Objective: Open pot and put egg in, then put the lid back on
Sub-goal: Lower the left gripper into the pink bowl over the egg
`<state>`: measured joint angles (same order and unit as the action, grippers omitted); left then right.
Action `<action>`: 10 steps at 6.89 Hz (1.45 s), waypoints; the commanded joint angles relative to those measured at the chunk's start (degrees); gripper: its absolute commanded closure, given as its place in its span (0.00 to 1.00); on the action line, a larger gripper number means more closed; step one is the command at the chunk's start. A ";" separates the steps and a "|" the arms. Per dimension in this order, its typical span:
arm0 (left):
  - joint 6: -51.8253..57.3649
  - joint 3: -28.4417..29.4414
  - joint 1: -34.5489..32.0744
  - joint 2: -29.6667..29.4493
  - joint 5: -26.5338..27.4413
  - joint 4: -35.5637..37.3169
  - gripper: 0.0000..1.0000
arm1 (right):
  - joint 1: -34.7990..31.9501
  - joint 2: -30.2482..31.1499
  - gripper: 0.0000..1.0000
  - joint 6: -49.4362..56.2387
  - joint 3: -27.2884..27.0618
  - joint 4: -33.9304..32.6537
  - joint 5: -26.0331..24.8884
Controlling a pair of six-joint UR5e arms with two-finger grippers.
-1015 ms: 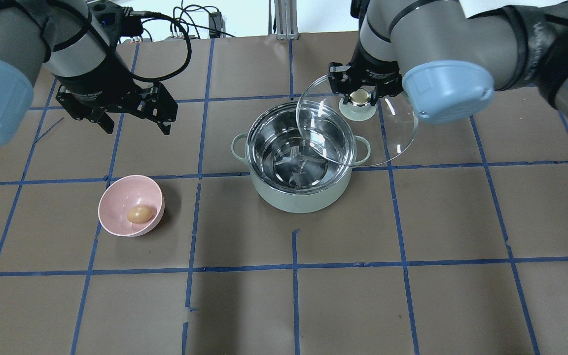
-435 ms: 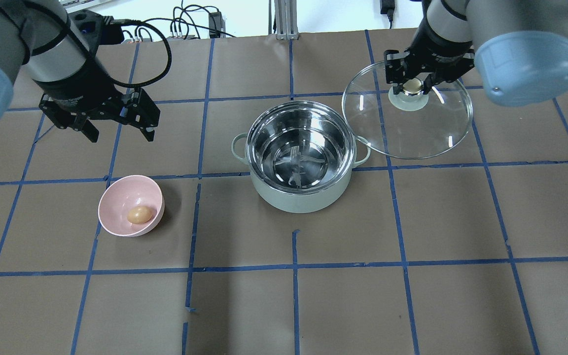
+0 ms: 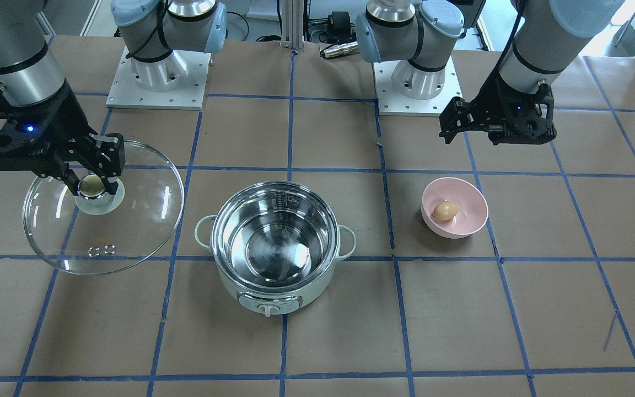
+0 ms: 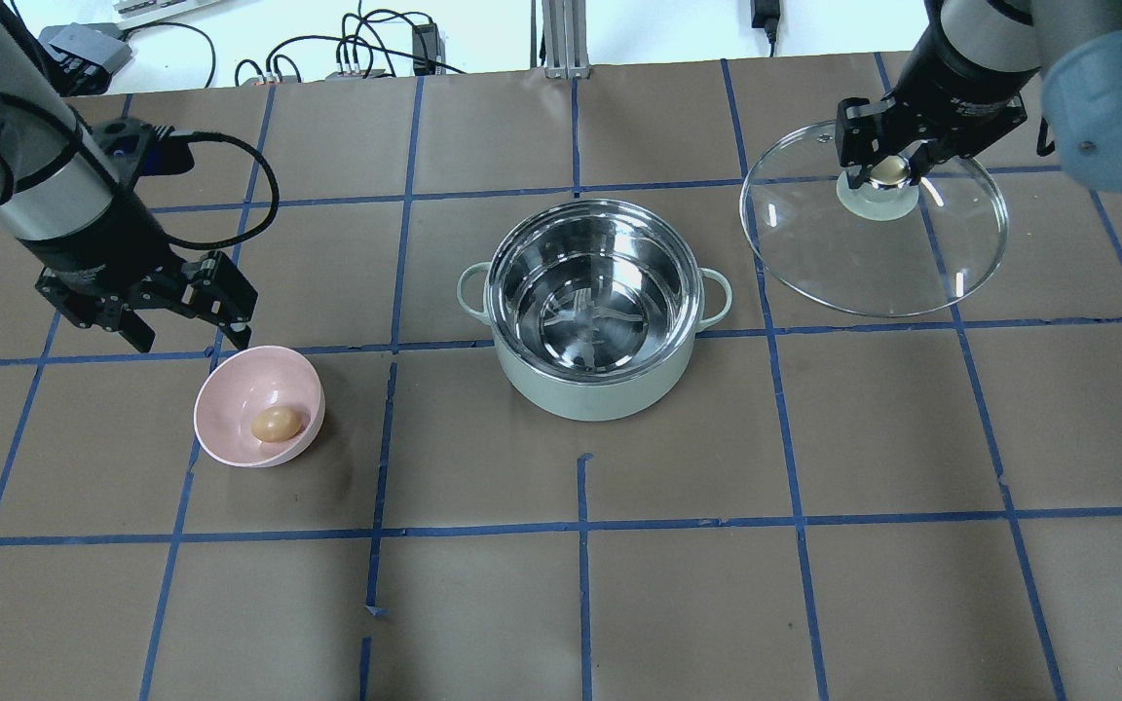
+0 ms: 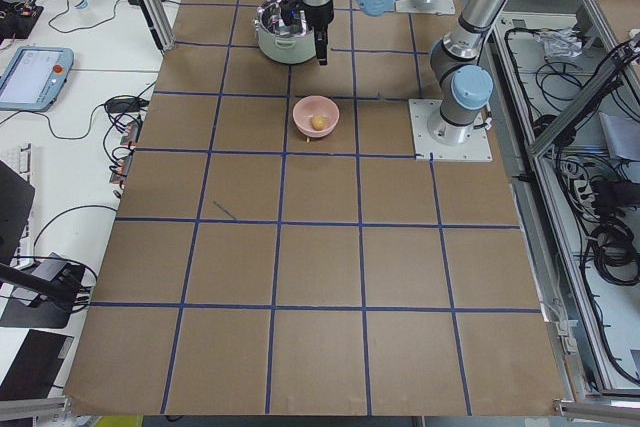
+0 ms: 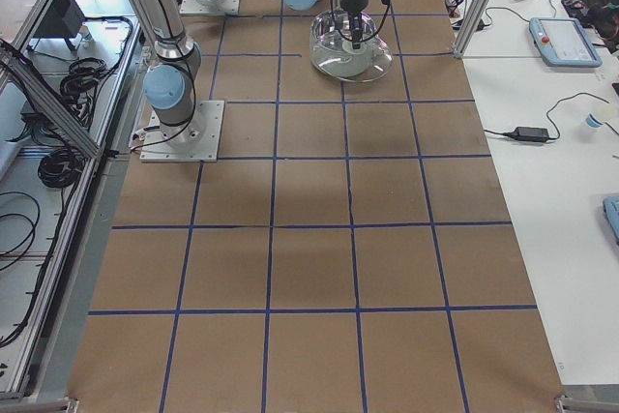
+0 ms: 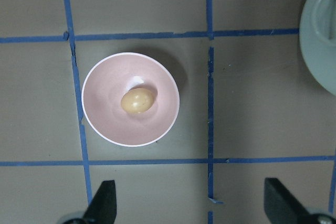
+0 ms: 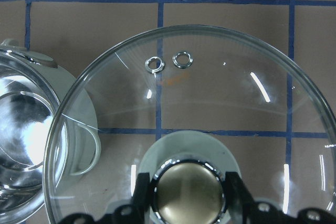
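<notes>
The mint-green pot (image 4: 600,394) stands open at the table's middle, its steel inside bare; it also shows in the front view (image 3: 306,295). The brown egg (image 4: 276,424) lies in a pink bowl (image 4: 230,385) left of the pot. My left gripper (image 4: 191,339) is open and empty, just behind the bowl's far left rim; its wrist view looks down on the egg (image 7: 137,100). My right gripper (image 4: 887,170) is shut on the golden knob of the glass lid (image 4: 873,253) and holds it right of the pot, clear of the rim. The lid fills the right wrist view (image 8: 210,98).
The brown table cover carries a grid of blue tape lines. Cables and the arm bases (image 3: 157,77) are at the robot's side of the table. The pot's edge shows at the right of the left wrist view (image 7: 320,40).
My right gripper has carried the lid from over the pot's rim out to the right. My left gripper has moved left and nearer, up to the pink bowl.
</notes>
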<state>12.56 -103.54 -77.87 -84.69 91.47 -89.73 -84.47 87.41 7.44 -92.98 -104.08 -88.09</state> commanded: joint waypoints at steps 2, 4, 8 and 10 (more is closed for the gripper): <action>2.74 -9.46 3.34 -1.43 0.29 9.97 0.00 | 0.36 0.30 0.50 0.82 -0.10 0.28 0.12; 3.35 -15.88 3.78 -3.19 -0.15 19.81 0.00 | 0.36 0.30 0.50 0.82 -0.45 0.19 1.42; 7.04 -21.71 5.87 -8.11 -1.30 35.05 0.00 | 4.57 0.57 0.50 3.46 -0.54 1.86 6.71; 6.96 -22.14 6.42 -10.04 -1.38 35.76 0.00 | 4.49 1.35 0.50 3.02 -1.67 1.95 7.05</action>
<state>19.51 -125.39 -71.77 -93.43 90.17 -54.47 -79.96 88.29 10.72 -93.84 -102.14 -81.31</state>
